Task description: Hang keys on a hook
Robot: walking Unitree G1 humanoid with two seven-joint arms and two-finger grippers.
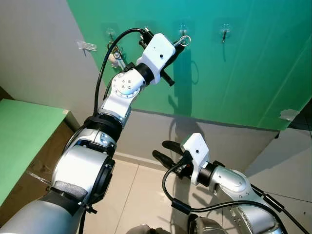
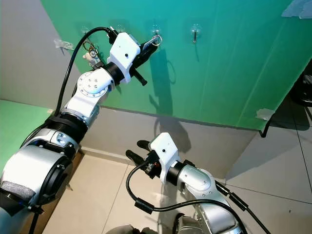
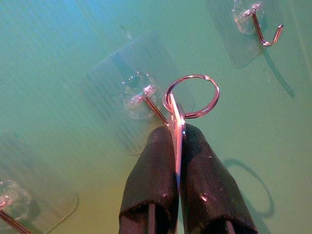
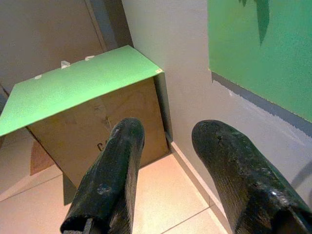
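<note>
My left pincer, clamped on the key just beside the hook, could nudge past and miss it.

The key is pinched edge-on between the left gripper fingers, so only a thin sliver of its blade shows; its teeth cannot be told. The key ring overlaps the tip of the wire hook, and whether it is threaded on cannot be told. A neighbouring hook is cut off by the picture's edge.
</note>
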